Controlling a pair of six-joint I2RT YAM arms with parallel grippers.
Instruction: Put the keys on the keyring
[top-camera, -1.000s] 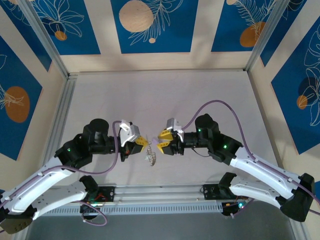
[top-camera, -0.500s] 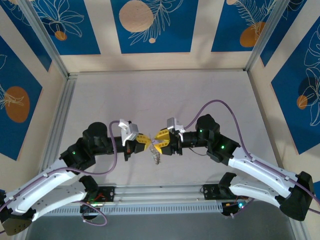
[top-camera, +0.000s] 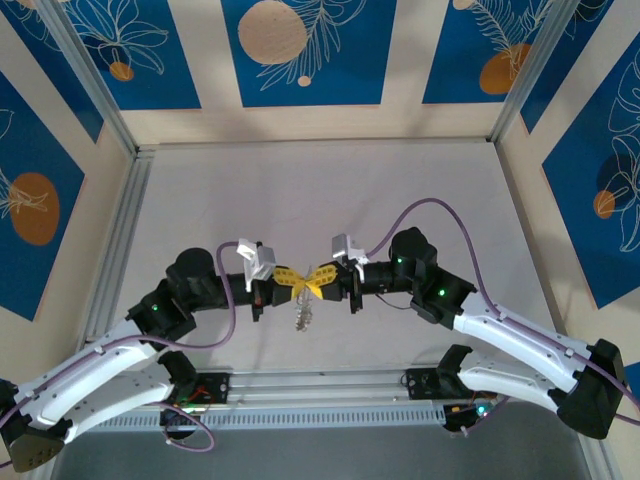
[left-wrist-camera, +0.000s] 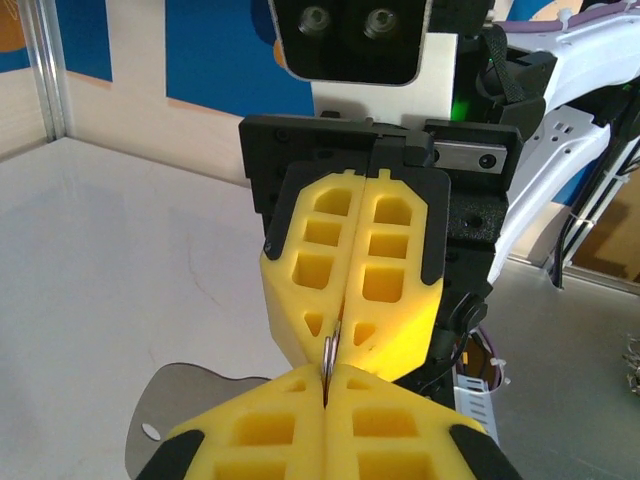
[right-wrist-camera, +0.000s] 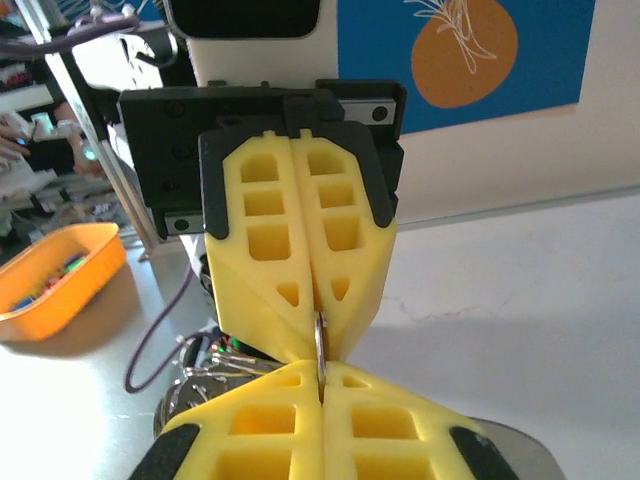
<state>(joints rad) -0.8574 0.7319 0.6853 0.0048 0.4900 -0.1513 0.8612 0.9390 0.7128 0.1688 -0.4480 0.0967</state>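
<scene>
The keyring (left-wrist-camera: 328, 352) is a thin silvery loop seen edge-on, pinched between two pairs of yellow fingers that meet tip to tip. My left gripper (left-wrist-camera: 326, 378) is shut on its near edge, and the right gripper's fingers (left-wrist-camera: 355, 270) clamp the far edge. In the right wrist view the keyring (right-wrist-camera: 319, 345) stands upright in my right gripper (right-wrist-camera: 320, 375), which is shut on it, facing the left gripper's fingers (right-wrist-camera: 300, 250). From above, the left gripper (top-camera: 293, 277) and right gripper (top-camera: 319, 278) touch above the table, and the keys (top-camera: 303, 314) hang in a small pale bunch below them.
An orange bin (right-wrist-camera: 60, 275) of small items sits beyond the table's near edge. Aluminium rails (top-camera: 118, 235) and blue patterned walls (top-camera: 300, 50) frame the pale table (top-camera: 320, 190). A purple cable (top-camera: 430, 210) arcs over the right arm.
The right gripper has closed on the ring: it was open, with the ring hanging from the left one, and now their tips meet and both clamp it. The key bunch stayed below them.
</scene>
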